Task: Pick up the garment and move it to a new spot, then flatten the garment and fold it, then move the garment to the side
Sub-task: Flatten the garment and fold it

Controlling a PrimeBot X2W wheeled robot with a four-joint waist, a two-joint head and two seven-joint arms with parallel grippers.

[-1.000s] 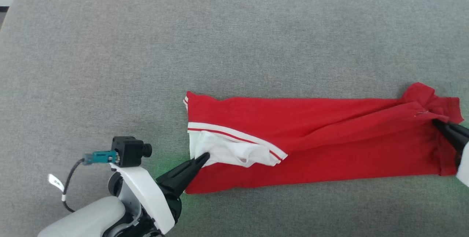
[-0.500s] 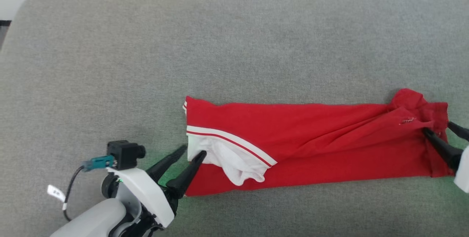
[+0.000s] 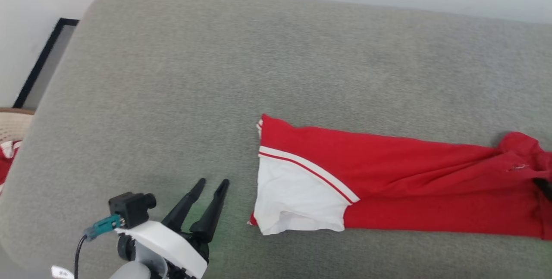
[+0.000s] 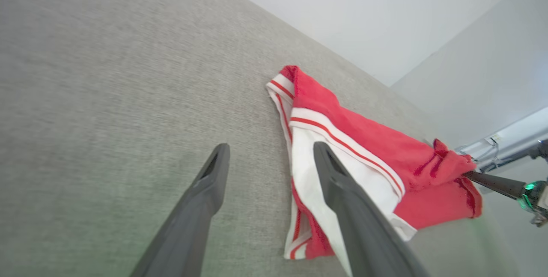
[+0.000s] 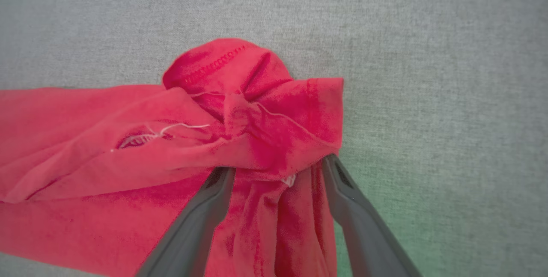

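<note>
The garment, a red T-shirt folded into a long strip, lies across the grey cushion. Its white sleeve with striped trim lies flat at the left end. My left gripper is open and empty on the cushion, a short way left of the sleeve. The left wrist view has the open left gripper beside the garment. My right gripper is at the bunched right end. In the right wrist view its fingers stand apart, open, with the garment heaped over their tips.
A woven basket holding red-and-white cloth sits past the cushion's left edge. A black-framed panel leans by the pale wall behind it. The cushion's far half and left part are bare grey fabric.
My left gripper let go of the white sleeve, opened and drew back to the left; the sleeve now lies flat. My right gripper opened at the right end. The camera shifted.
</note>
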